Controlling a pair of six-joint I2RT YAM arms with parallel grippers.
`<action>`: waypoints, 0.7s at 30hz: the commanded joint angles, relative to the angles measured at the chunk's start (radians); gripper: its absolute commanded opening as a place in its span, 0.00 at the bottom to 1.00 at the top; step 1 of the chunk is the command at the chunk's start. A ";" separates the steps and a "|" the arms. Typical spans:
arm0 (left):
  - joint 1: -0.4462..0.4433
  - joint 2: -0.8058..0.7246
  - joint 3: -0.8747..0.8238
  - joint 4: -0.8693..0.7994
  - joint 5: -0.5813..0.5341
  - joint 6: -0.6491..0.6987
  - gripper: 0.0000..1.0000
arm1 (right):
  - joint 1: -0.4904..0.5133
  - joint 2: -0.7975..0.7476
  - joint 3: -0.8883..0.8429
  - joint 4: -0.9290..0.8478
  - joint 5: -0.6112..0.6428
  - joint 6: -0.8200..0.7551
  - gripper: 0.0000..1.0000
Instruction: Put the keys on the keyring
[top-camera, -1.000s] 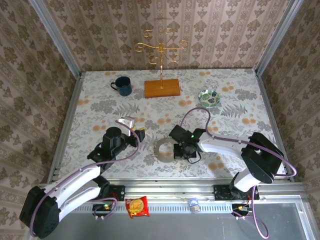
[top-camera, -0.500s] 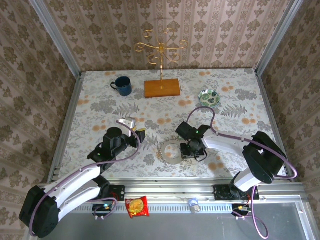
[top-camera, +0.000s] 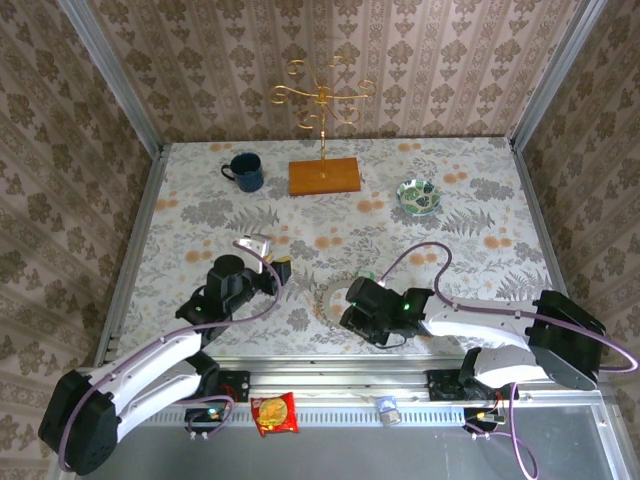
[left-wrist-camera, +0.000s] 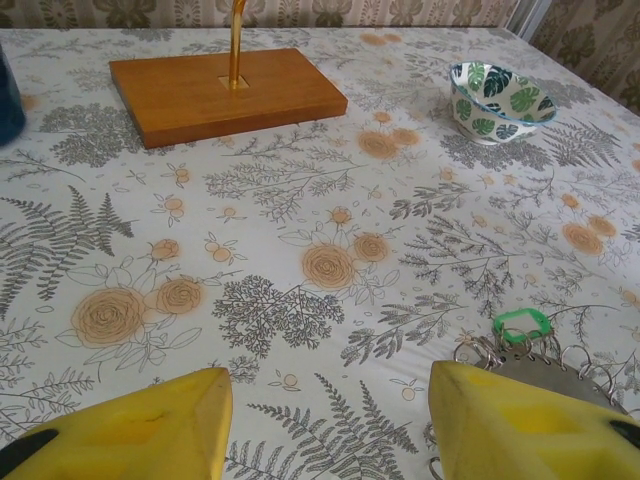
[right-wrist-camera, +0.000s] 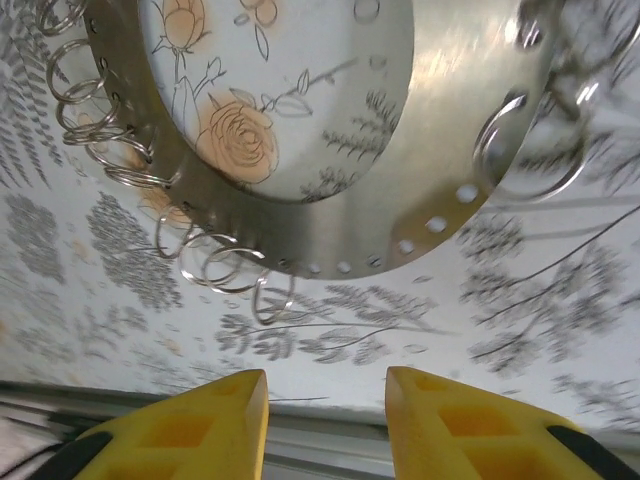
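The right pincer (top-camera: 351, 319) is low over the floral-printed surface (top-camera: 200, 195), close to the near edge, about mid-width. Its yellow fingers (right-wrist-camera: 180, 425) stand apart, nothing gripped. The printed surface and the metal rail of the near edge show in the gap.

Just past the fingertips is the large flat grey metal keyring (right-wrist-camera: 440, 150), lying flat on the surface and free of the fingers. It has a wide central hole, and the flower print shows through it. A row of small punched holes runs along its rim. Several thin wire split rings (right-wrist-camera: 215, 262) hang from the rim on one side. The opposite side of that wrist view is blurred.

From overhead the keyring reads as a pale crescent at the left of the right pincer's dark body, which covers the rest.

The left pincer (top-camera: 283, 268) is left of the keyring and apart from it, jaws spread wide, holding nothing. In its wrist view the keyring's edge sits just past the right-hand finger. A tiny key with a green plastic head (left-wrist-camera: 522, 323) lies at the keyring's far rim among the wire rings. Cannot tell whether it is threaded on.

Farther out:
- Rectangular wooden base (top-camera: 324, 176) at the middle of the far edge, carrying an ornate gold wire stand (top-camera: 322, 95).
- Dark blue mug (top-camera: 244, 171) toward the far-left corner.
- Green leaf-patterned bowl (top-camera: 418, 195) toward the far-right corner.

All are well apart from the keyring.
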 joint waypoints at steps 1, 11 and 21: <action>-0.007 -0.039 -0.026 0.014 -0.024 0.020 0.55 | 0.031 0.036 0.011 0.129 0.074 0.267 0.38; -0.006 -0.117 -0.051 -0.019 -0.043 0.022 0.55 | 0.061 0.158 -0.012 0.234 0.071 0.379 0.37; -0.004 -0.142 -0.052 -0.037 -0.047 0.032 0.56 | 0.061 0.207 0.000 0.221 0.077 0.385 0.21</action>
